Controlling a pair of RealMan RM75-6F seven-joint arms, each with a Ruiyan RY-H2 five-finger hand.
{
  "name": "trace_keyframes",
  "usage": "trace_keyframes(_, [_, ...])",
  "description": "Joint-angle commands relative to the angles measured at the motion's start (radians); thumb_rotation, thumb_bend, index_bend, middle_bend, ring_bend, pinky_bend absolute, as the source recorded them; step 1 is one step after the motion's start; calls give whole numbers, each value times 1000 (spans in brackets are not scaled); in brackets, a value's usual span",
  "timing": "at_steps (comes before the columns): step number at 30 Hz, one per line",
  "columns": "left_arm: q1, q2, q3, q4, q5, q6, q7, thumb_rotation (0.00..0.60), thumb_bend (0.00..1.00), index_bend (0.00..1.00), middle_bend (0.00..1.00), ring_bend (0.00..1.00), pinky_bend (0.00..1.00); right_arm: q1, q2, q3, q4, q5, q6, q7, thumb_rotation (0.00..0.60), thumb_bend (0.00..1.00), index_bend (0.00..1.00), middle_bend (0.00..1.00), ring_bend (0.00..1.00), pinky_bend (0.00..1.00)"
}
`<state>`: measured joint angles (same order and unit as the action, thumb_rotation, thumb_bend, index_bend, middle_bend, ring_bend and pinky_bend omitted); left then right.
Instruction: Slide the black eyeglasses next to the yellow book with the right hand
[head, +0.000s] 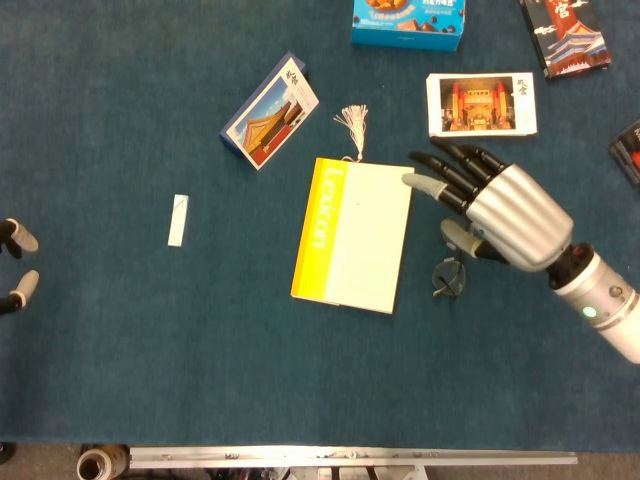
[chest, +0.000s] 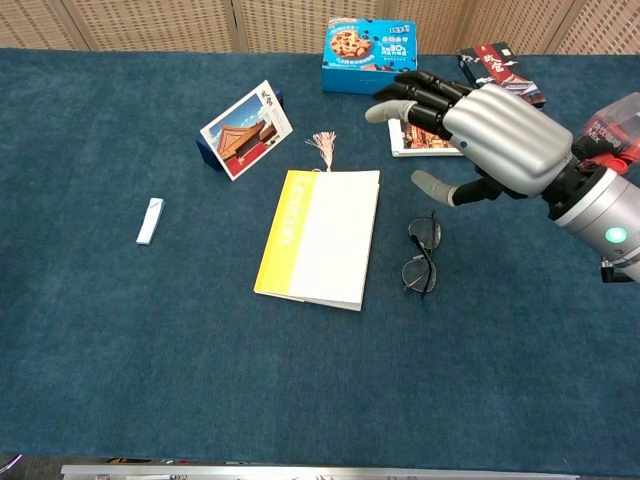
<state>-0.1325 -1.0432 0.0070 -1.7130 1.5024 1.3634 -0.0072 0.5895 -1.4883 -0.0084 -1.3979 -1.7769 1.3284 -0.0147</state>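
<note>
One silver-backed right hand (chest: 490, 135) with black fingers is seen raised at the upper right of the chest view, fingers spread, nothing held or touched. One pair of thin black wire-framed eyeglasses (chest: 421, 258) lies flat on the blue felt tablecloth (chest: 150, 340), just beside one rectangular yellow-and-white book (chest: 318, 238), at frame centre

A blue cookie box (chest: 369, 57) stands at the far edge of the blue surface (chest: 200, 370). A propped postcard (chest: 246, 130) sits left of a tassel (chest: 323, 146), and a small white strip (chest: 150, 221) lies further left.
</note>
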Motion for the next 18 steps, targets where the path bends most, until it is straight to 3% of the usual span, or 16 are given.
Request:
trace_keyframes(1, [-1, 2, 0, -4, 1, 1, 4, 600, 280, 460, 520, 463, 560, 2, -2, 1, 4, -16, 14, 16, 600, 294, 190, 152, 49, 211])
trace_keyframes(4, [-3, 3, 0, -7, 1, -1, 9, 600, 280, 460, 520, 463, 560, 4, -9, -2, 15, -30, 22, 28, 600, 203, 190, 155, 49, 211])
trace_keyframes(18, [-4, 3, 0, -13, -15, -7, 17, 600, 279, 461, 520, 463, 560, 14, -53, -24, 50, -93, 69, 136, 600, 193, 190, 179, 49, 212])
